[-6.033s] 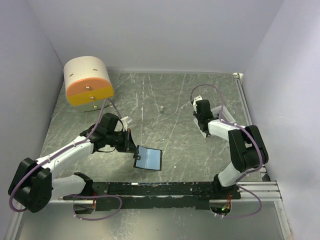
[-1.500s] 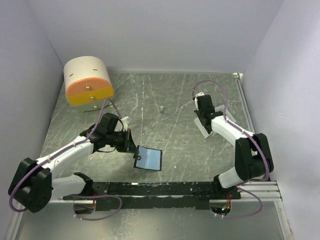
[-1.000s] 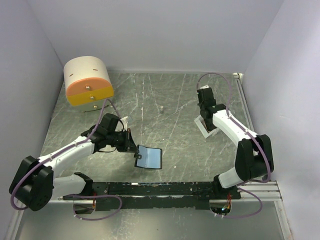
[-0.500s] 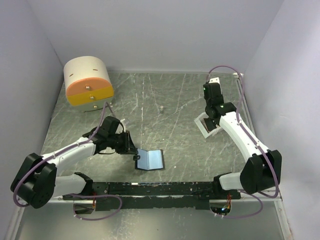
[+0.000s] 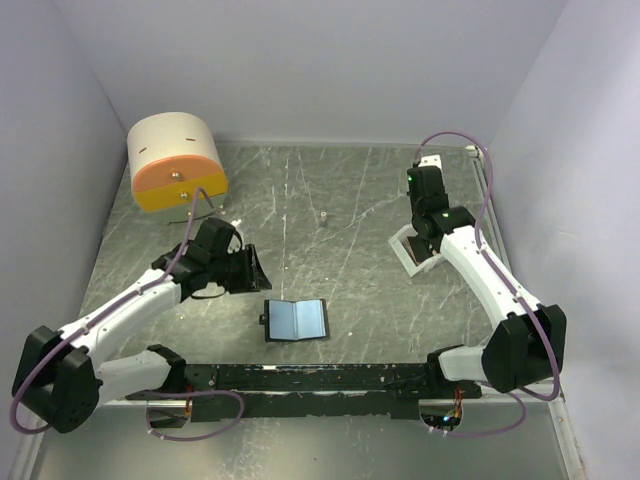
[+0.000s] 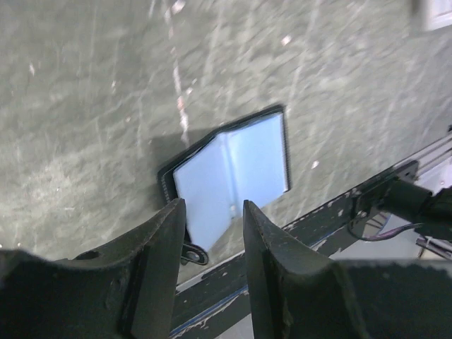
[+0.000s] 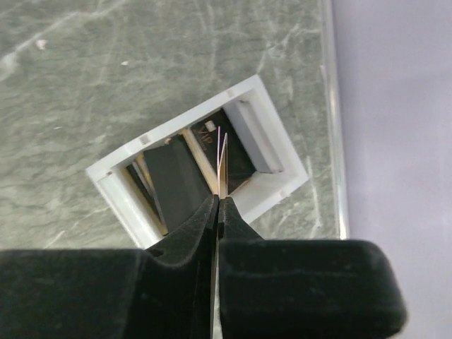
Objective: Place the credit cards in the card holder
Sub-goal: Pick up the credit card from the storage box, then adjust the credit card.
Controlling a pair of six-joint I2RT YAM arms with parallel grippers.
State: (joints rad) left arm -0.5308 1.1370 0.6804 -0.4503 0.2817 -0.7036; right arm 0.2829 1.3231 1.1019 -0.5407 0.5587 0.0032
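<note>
Currently, the right gripper (image 7: 217,203) is pressed together on a thin card (image 7: 221,159), possibly two, seen edge-on above the white tray (image 7: 106,178), where further dark credit cards (image 7: 173,180) are kept. The card holder (image 5: 295,318) is laid open and flat near the arm bases, well apart from the tray. The left gripper (image 6: 212,210) is spread above it, empty. Cards are judged light, stiff and slick. A firm pinch on one short edge is advised, the opposite edge left free for the pocket.

The scratched grey-green table (image 5: 350,190) carries the card holder (image 5: 296,319), lying open with its bluish inside up at lower centre. A round cream-and-orange drawer box (image 5: 176,160) stands at upper left, a white tray (image 5: 403,247) right of centre, and a tiny pale object (image 5: 323,216) between them.
</note>
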